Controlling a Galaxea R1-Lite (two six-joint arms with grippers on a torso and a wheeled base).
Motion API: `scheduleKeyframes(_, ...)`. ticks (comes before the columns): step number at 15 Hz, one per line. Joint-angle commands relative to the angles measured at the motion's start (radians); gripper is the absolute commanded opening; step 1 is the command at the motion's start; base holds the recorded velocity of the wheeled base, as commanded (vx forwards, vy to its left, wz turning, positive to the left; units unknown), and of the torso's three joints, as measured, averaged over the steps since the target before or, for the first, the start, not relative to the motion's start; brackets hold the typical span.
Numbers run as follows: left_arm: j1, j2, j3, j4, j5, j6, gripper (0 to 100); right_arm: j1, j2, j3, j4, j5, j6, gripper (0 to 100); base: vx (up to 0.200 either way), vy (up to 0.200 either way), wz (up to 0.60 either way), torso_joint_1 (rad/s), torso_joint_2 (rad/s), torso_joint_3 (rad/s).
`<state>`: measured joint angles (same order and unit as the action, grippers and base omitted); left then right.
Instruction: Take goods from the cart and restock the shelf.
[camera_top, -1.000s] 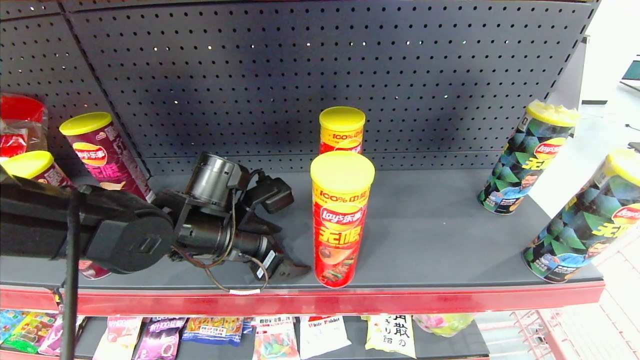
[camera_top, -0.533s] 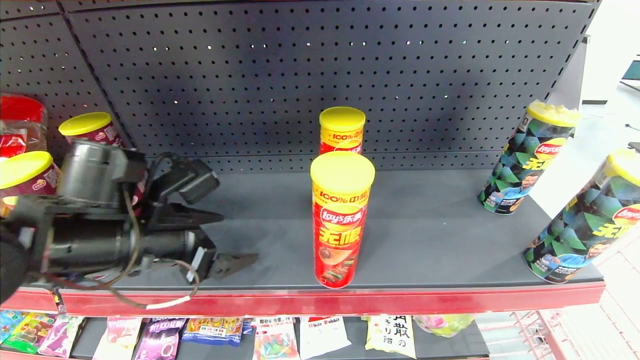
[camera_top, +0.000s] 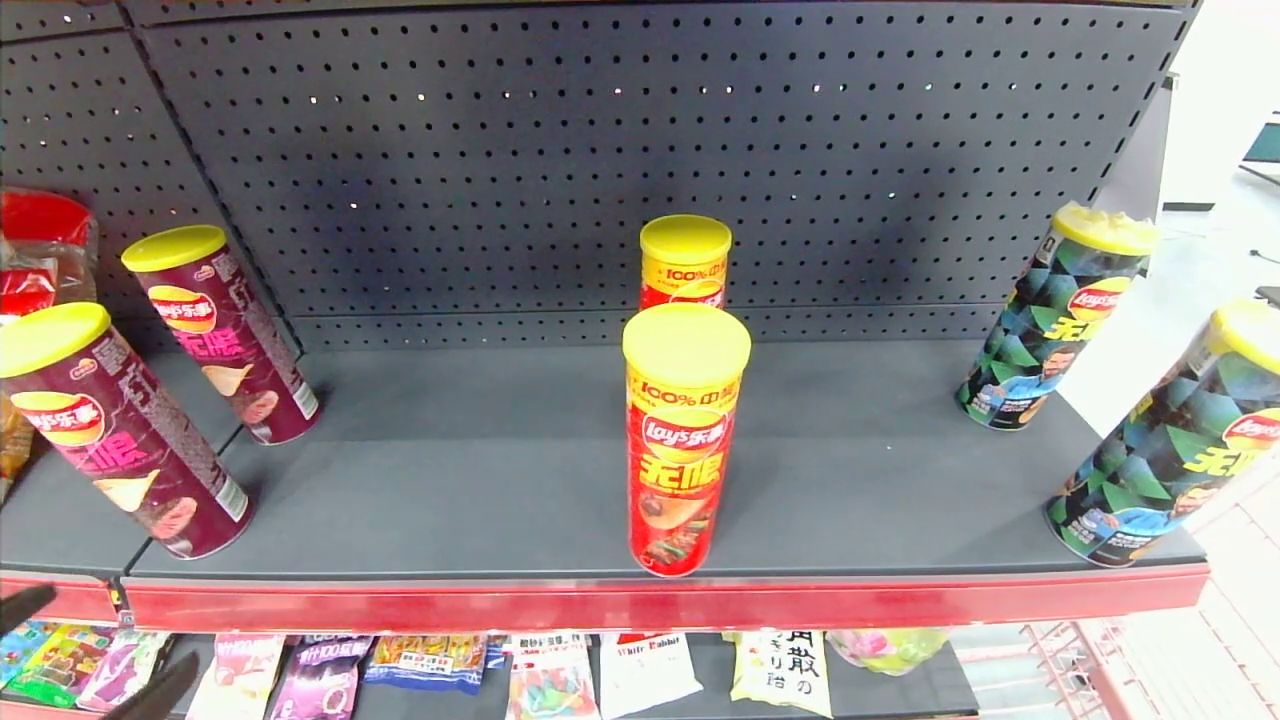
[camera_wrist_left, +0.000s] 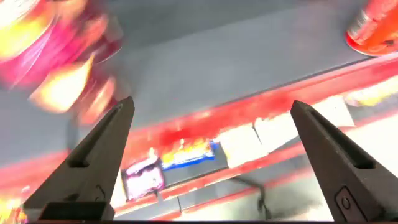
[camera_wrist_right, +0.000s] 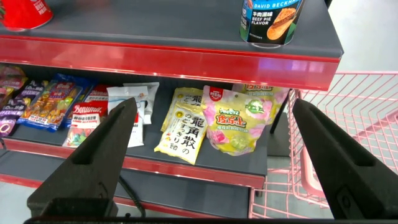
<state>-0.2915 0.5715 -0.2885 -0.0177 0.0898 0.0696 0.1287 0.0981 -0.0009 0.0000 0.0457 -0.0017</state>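
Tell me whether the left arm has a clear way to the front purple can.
Probably yes. The open left gripper sits just below the front purple can, by the shelf's red edge, with nothing between them.

Tall red cardboard can with yellow lid (camera_top: 685, 440) on grey metal shelf (camera_top: 450, 470): bearing round logo, big yellow characters. Maroon cylindrical can (camera_top: 120, 440) and green-patterned can (camera_top: 1050, 330) showing similar logos. Cream snack packet (camera_wrist_right: 186, 127) below carrying black characters.

Can count, top shelf: 2 red cans (camera_top: 685, 440) (camera_top: 685, 262), 2 maroon cans (camera_top: 120, 430) (camera_top: 225, 335), 2 dark patterned cans (camera_top: 1050, 320) (camera_top: 1170, 450). 1 red-lidded jar (camera_top: 40, 240), cut off at edge. Snack bags (camera_top: 550, 675) below: row partly hidden, no exact count. 1 pink cart (camera_wrist_right: 348, 137).
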Motion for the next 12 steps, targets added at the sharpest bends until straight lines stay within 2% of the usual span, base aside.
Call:
scheduleKeyframes(1,0.091,-0.413,0.12,0.266,0.087,-0.042,100,0.0,0.002,0.001,0.0,0.0,0.0,100,0.0,0.0,0.0,0.0,0.0,0.0)
scheduleKeyframes(2,0.152,-0.441,0.115,0.343,0.084,-0.053,100,0.0,0.002,0.001,0.0,-0.001,0.0,100,0.0,0.0,0.0,0.0,0.0,0.0)
scheduleKeyframes(3,0.256,-0.407,0.104,0.36,0.085,-0.106,100,0.0,0.002,0.001,0.0,-0.001,-0.001,100,0.0,0.0,0.0,0.0,0.0,0.0)
scheduleKeyframes(4,0.321,-0.398,0.104,0.36,0.073,-0.123,100,0.0,0.002,-0.001,0.0,0.0,0.0,100,0.0,0.0,0.0,0.0,0.0,0.0)
scheduleKeyframes(5,0.321,-0.426,0.109,0.352,0.045,-0.139,100,0.0,0.002,-0.001,0.0,0.0,0.0,100,0.0,0.0,0.0,0.0,0.0,0.0)
scheduleKeyframes(6,0.304,-0.521,0.112,0.338,-0.021,-0.143,100,0.0,0.002,-0.001,0.0,0.0,0.0,100,0.0,0.0,0.0,0.0,0.0,0.0)
scheduleKeyframes(7,0.295,-0.571,0.126,0.318,-0.061,-0.139,100,0.0,0.002,0.001,0.0,0.0,0.0,100,0.0,0.0,0.0,0.0,0.0,0.0)
scheduleKeyframes(9,0.295,-0.571,0.19,0.182,-0.044,-0.137,100,0.0,0.002,0.001,0.0,-0.001,0.0,100,0.0,0.0,0.0,0.0,0.0,0.0)
scheduleKeyframes(12,0.295,-0.571,0.21,0.147,-0.039,-0.116,100,0.0,0.002,0.001,0.0,-0.001,-0.001,100,0.0,0.0,0.0,0.0,0.0,0.0)
